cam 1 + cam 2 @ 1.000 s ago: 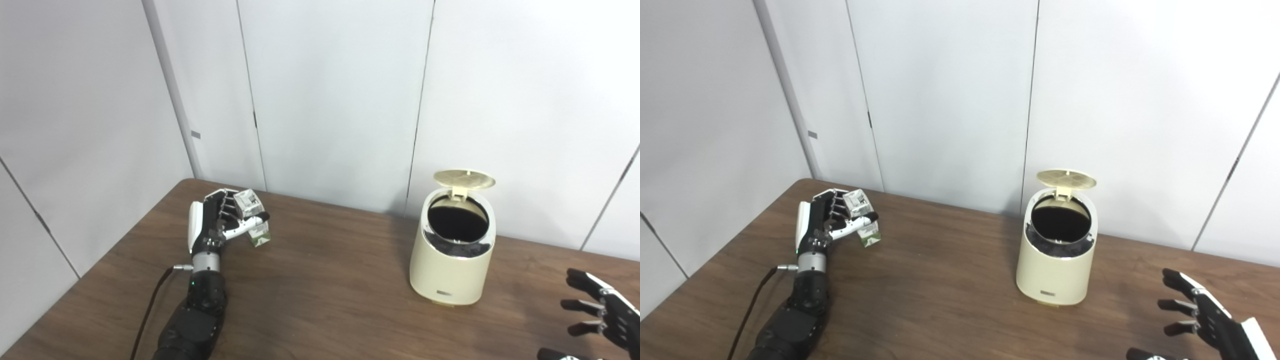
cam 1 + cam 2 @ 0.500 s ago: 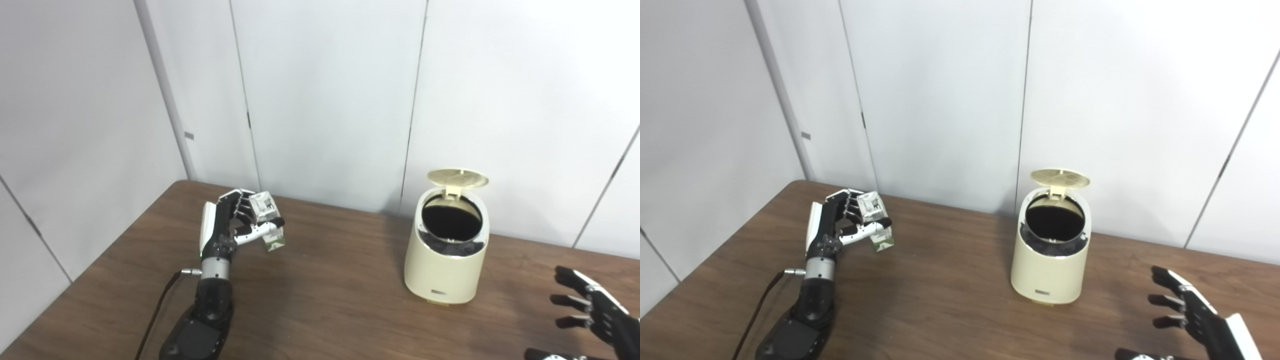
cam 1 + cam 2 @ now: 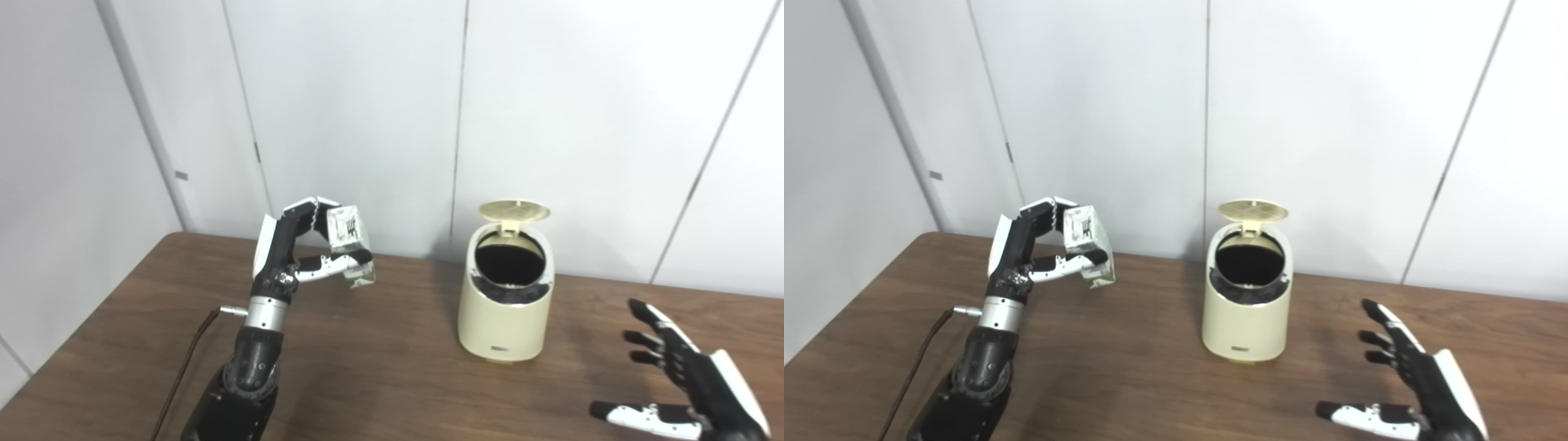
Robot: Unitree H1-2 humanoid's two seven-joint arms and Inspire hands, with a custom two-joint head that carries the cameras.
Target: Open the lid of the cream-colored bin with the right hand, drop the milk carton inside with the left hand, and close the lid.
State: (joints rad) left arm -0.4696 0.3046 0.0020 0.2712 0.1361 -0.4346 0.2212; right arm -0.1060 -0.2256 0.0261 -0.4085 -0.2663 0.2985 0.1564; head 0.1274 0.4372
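Milk carton [image 3: 350, 245] was the thing to watch, though from where I stood the nearest thing was the right hand [image 3: 689, 383], low at the front of the table [image 3: 392, 380] with its fingers spread wide, its thumb out to the side, and nothing in it. It hung off to the right of the cream-colored bin [image 3: 505, 306], near it but not touching. Further back, the left hand [image 3: 294, 257] was raised clear of the tabletop on an upright forearm, its fingers curled over the top of the carton and its thumb pressed across the lower front, so the carton was pinched firmly between them. The carton sat in that grip with its long axis roughly upright, leaning a little, its green-printed bottom end hanging free below the thumb. From the left hand the bin lay straight off to the right, well apart, at about the same depth on the table. Its lid [image 3: 513, 211] stood tipped up at the back on its hinge, leaving the dark round mouth [image 3: 505, 264] open and facing up and slightly forward. I judged the lid-opening done, and the coming move a sideways carry to the right, high enough to clear the rim, before any release above the opening. Closing the lid would fall to the empty right hand, the nearer one.
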